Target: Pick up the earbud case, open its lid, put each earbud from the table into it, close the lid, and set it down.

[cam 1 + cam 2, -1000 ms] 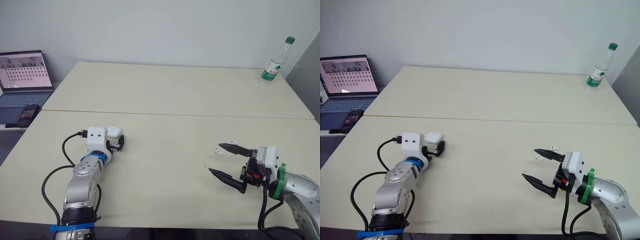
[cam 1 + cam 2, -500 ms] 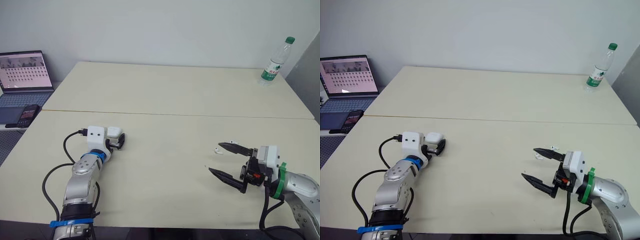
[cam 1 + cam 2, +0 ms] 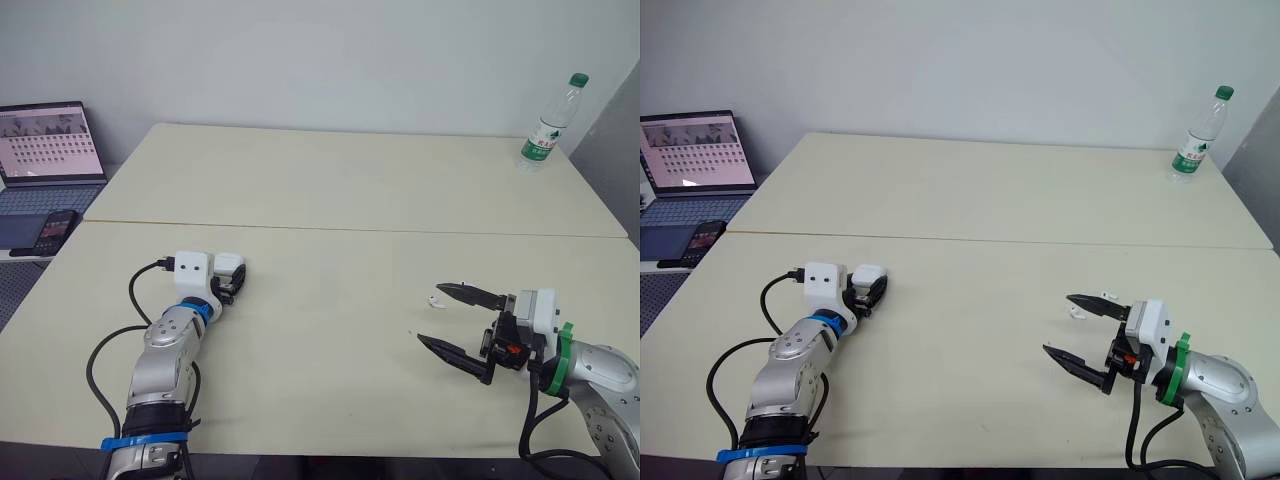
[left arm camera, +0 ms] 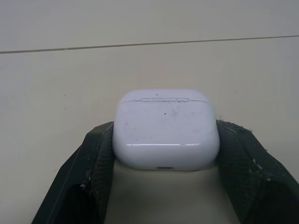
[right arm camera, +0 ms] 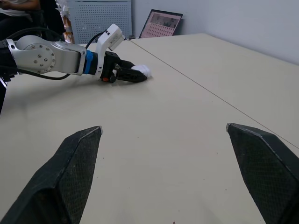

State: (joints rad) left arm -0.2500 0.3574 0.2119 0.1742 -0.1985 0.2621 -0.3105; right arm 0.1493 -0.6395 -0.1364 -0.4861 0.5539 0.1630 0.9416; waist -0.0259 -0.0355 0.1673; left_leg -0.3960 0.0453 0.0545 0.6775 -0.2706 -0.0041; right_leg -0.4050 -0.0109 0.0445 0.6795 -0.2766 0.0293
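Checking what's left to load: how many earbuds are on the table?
2. One earbud lies by the right gripper's far fingertip; the second earbud lies just beyond that finger. None seem hidden.

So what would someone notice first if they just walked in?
Probably the left hand at the near left of the table, its black fingers squeezing a little white earbud case. On the right, the right hand gapes wide open beside a tiny white earbud, and a water bottle stands on the far right corner.

An office-like room: pale tables [image 3: 350, 180], an open laptop [image 3: 50, 145], a bare white wall [image 3: 300, 50].
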